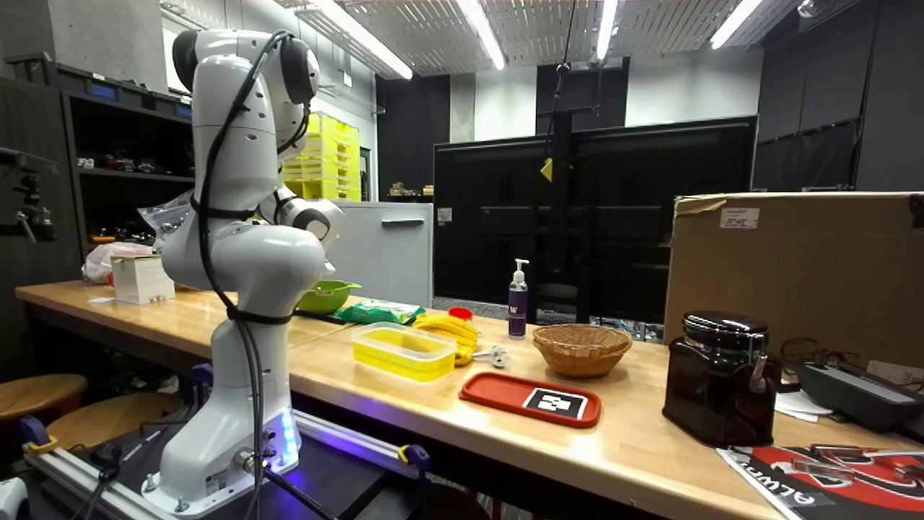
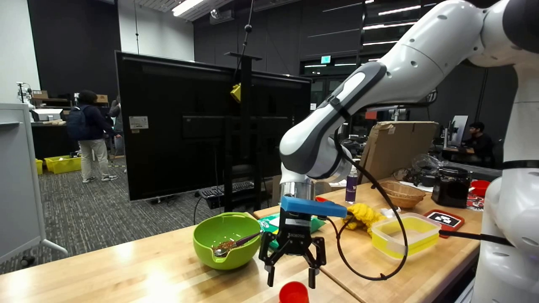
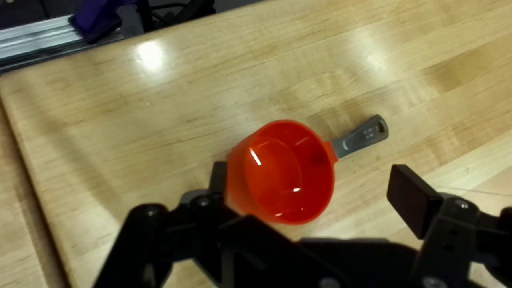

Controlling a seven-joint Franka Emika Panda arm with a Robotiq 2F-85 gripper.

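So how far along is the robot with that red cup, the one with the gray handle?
Early on, I'd say. Looks done: the reach, since the pincer hangs close to the red cup, jaws wide open. In hand: nothing gripped; the cup stands upright on the wooden table. Left, most likely: centring on the cup, which the wrist view shows nearer one jaw, then closing and lifting.

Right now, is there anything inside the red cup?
No, the wrist view looks down into the red cup and shows only its bare inside.
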